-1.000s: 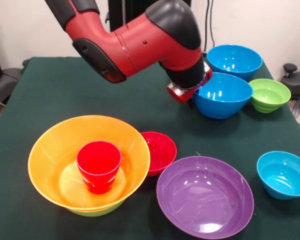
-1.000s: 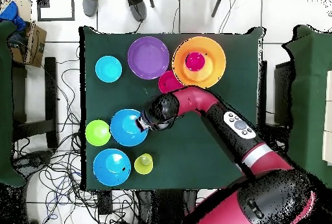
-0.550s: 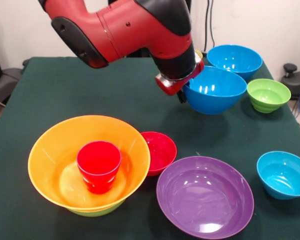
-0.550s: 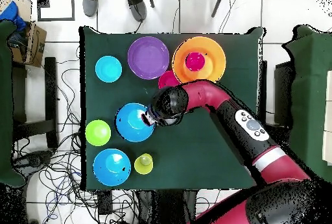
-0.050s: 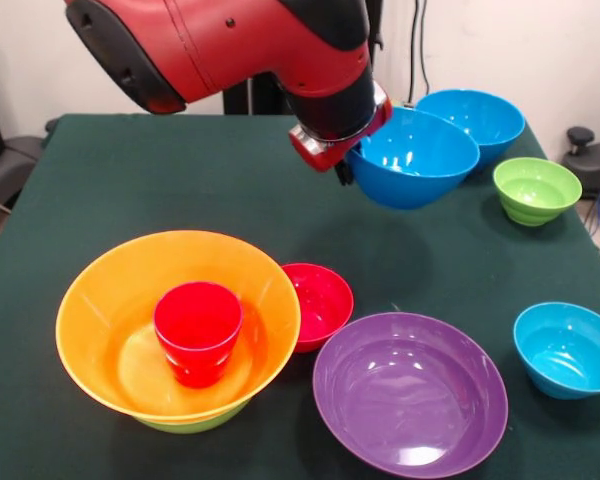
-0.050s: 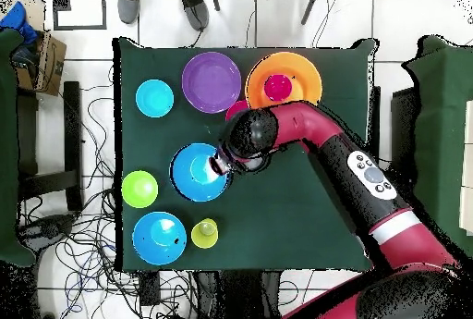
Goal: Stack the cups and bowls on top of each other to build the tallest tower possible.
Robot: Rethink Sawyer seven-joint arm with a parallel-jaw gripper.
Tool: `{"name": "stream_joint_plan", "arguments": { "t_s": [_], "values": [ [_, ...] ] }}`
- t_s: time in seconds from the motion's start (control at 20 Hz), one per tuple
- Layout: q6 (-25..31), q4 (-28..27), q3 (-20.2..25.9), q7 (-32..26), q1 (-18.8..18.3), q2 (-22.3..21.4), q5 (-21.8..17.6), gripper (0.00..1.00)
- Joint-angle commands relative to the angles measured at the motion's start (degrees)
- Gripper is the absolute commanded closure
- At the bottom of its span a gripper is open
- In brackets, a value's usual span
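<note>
1. Blue medium bowl [image 5: 413, 158] hangs tilted above the green surface [image 5: 130, 180], its rim pinched in the gripper [image 5: 346, 172] fingers.
2. Orange bowl [image 5: 110, 300] sits in a lime-green bowl [image 5: 195, 422], holding the red cup [image 5: 198, 332].
3. Purple bowl [image 5: 410, 400] lies empty.

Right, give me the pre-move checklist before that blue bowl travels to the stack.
1. Grip: end effector holds the medium blue bowl by its rim: ok.
2. Bowl off the table: ok, lifted and tilted.
3. Clear of the second blue bowl behind it: ok, the overhead view shows a gap.
4. Tower upright, red cup standing in the orange bowl: ok.
5. Room for the bowl: not ok, the cup occupies the centre.
6. Path over the small red bowl: ok, it sits low.
</note>
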Motion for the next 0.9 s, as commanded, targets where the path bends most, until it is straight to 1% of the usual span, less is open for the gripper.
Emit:
{"name": "stream_joint_plan", "arguments": {
  "t_s": [0.05, 0.2, 0.45, 0.55, 0.7, 0.9],
  "values": [
    [10.5, -9.1, 1.6, -25.4, 0.4, -0.1, 1.0, 1.00],
    [13.3, -11.5, 1.9, -27.3, 0.5, 0.1, 1.1, 1.00],
    [18.6, -18.2, 1.8, -32.1, 1.5, 1.2, 0.7, 1.00],
    [20.0, -20.6, 1.7, -34.1, 1.8, 1.8, 0.5, 1.00],
    [20.6, -23.4, 1.7, -36.6, 2.1, 2.9, 0.0, 1.00],
    [22.8, -27.0, 1.5, -39.7, 2.5, 4.0, 0.2, 1.00]
  ]
}}
